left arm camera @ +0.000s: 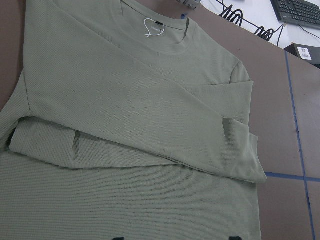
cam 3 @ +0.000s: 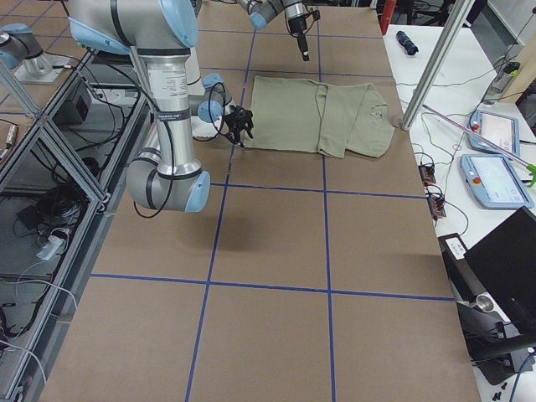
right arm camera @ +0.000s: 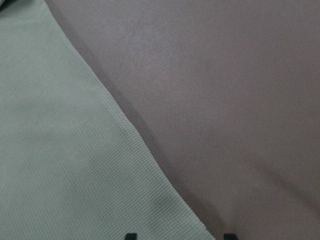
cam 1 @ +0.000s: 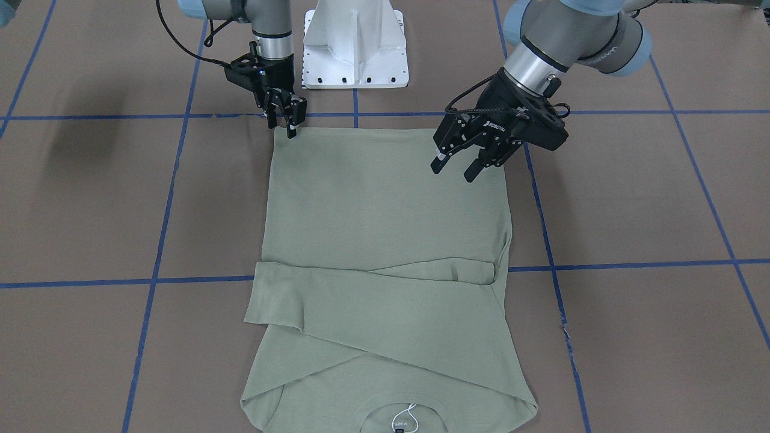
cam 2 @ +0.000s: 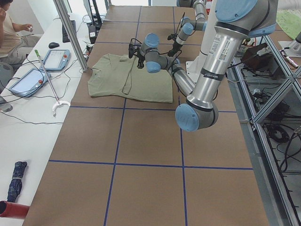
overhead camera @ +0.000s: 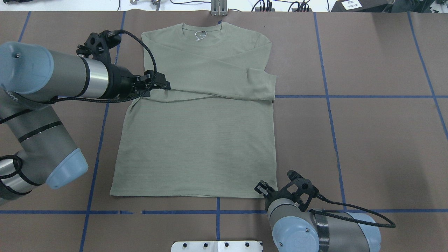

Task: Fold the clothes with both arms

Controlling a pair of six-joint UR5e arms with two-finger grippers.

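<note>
The sage-green shirt (overhead camera: 196, 140) lies flat on the brown table, collar and white string tag (overhead camera: 199, 36) away from the robot. Both sleeves are folded across the chest. My left gripper (cam 1: 454, 169) hangs open above the shirt's left side, well clear of the cloth, holding nothing. In the overhead view the left gripper (overhead camera: 164, 84) shows near the crossed sleeves. My right gripper (cam 1: 287, 124) is low at the hem's right corner, open. In the right wrist view the shirt's edge (right arm camera: 125, 130) runs down between its two fingertips (right arm camera: 130, 235).
The white pedestal (cam 1: 355, 48) stands behind the hem, between the arms. Blue tape lines (cam 1: 150, 281) grid the table. A side bench with tablets (cam 2: 56, 59) and cables runs beyond the collar end, with a metal pole (cam 2: 70, 33) and a seated person (cam 2: 11, 33).
</note>
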